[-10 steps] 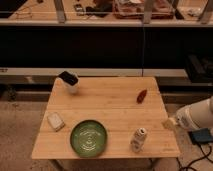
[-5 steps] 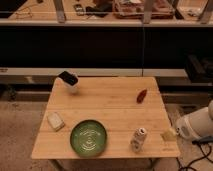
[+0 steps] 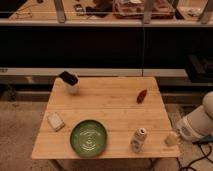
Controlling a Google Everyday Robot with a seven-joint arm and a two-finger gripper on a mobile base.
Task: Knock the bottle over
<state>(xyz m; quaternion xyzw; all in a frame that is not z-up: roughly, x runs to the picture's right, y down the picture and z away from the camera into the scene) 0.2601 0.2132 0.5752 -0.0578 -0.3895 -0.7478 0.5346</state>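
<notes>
The bottle [image 3: 139, 139] is a small whitish-beige plastic thing with a round top and some faint dark marks on its side, standing upright on the table [image 3: 110, 106] just right of the green plate [image 3: 88, 138]. The gripper [image 3: 171, 139] is further right of the plate, past the bottle near the table's edge. It's most likely closed on something small and sits apart from the bottle.

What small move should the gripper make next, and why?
Probably sweep the gripper sideways into the bottle: it stands upright on the table, and the gripper is beside it, at the table's corner, not touching it.
</notes>
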